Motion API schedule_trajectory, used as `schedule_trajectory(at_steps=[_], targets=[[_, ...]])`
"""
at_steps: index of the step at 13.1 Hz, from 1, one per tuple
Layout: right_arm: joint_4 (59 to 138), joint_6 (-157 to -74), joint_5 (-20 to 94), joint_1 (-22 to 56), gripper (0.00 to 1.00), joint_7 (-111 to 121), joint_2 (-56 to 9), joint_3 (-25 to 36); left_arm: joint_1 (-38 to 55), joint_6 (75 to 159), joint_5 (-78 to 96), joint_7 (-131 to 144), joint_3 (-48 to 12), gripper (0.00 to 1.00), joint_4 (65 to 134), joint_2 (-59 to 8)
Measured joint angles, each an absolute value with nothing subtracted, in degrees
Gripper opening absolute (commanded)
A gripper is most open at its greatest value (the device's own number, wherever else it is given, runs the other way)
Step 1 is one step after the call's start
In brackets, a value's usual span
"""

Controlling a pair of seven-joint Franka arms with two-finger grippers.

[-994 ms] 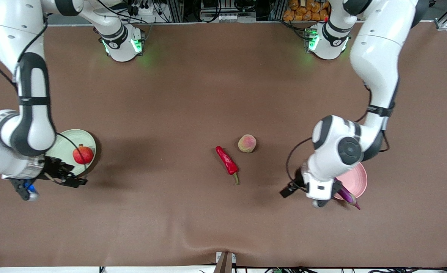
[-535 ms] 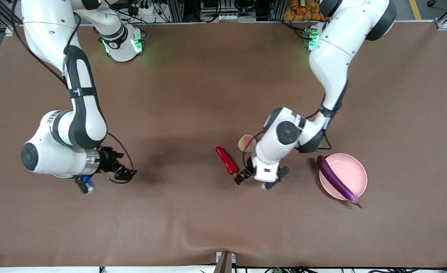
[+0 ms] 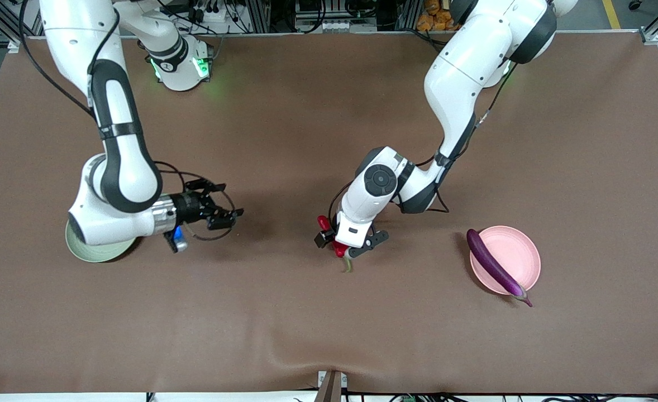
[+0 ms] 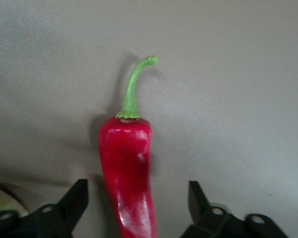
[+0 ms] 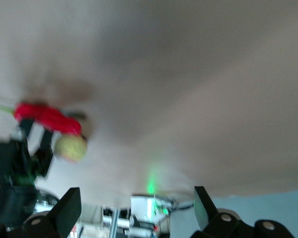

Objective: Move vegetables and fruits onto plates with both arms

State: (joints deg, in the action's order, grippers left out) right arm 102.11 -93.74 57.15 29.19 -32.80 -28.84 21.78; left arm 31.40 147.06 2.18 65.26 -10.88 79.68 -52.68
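The red chili pepper (image 3: pixel 323 222) lies on the table's middle, mostly under my left gripper (image 3: pixel 347 245). In the left wrist view the chili (image 4: pixel 126 168) sits between the open fingers of the left gripper (image 4: pixel 136 191), untouched. The purple eggplant (image 3: pixel 494 265) lies across the pink plate (image 3: pixel 519 259). My right gripper (image 3: pixel 225 204) is open and empty over bare table beside the green plate (image 3: pixel 91 251). In the right wrist view the right gripper (image 5: pixel 135 196) faces the chili (image 5: pixel 47 116) and the yellow-green fruit (image 5: pixel 71 148). The pomegranate is hidden under the right arm.
The left arm's wrist covers the yellow-green fruit in the front view. The right arm's wrist covers most of the green plate. The brown table mat (image 3: pixel 284 324) has a wrinkle near the front camera's edge.
The left arm has swung from the pink plate to over the chili, leaving the eggplant on the plate. The right arm has moved from the green plate toward the table's middle.
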Motion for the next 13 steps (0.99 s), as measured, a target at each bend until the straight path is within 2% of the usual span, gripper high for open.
schedule_trajectory(at_steps=[1, 2, 3, 6, 8, 11, 13], targets=[[106.1, -93.8, 59.5, 30.2, 1.00, -30.7, -27.1, 21.7, 31.5, 147.1, 2.2, 64.5, -10.9, 0.60, 79.7, -53.3], [109.6, -94.3, 62.0, 31.5, 1.00, -29.1, -25.9, 21.7, 31.6, 147.1, 2.2, 64.1, -10.8, 0.33, 79.7, -53.8], [112.3, -96.8, 63.8, 33.3, 1.00, -28.1, -25.3, 21.6, 31.6, 147.1, 2.1, 64.1, -10.7, 0.00, 79.7, -54.0], [117.0, -109.7, 69.0, 41.4, 1.00, -28.1, -24.3, 21.3, 31.6, 147.1, 2.1, 64.0, -10.4, 0.00, 79.2, -53.9], [117.5, -115.2, 73.3, 43.9, 1.00, -28.7, -24.3, 21.3, 31.0, 146.2, 2.1, 64.0, -10.1, 0.00, 78.0, -52.5], [117.7, -122.7, 82.6, 47.0, 1.00, -28.7, -24.4, 21.3, 25.7, 136.7, 2.1, 61.4, -9.3, 0.00, 76.3, -44.8], [117.3, -128.0, 89.4, 50.8, 1.00, -28.7, -25.2, 21.2, 18.4, 126.2, 2.1, 52.9, -9.2, 0.00, 76.4, -38.0]])
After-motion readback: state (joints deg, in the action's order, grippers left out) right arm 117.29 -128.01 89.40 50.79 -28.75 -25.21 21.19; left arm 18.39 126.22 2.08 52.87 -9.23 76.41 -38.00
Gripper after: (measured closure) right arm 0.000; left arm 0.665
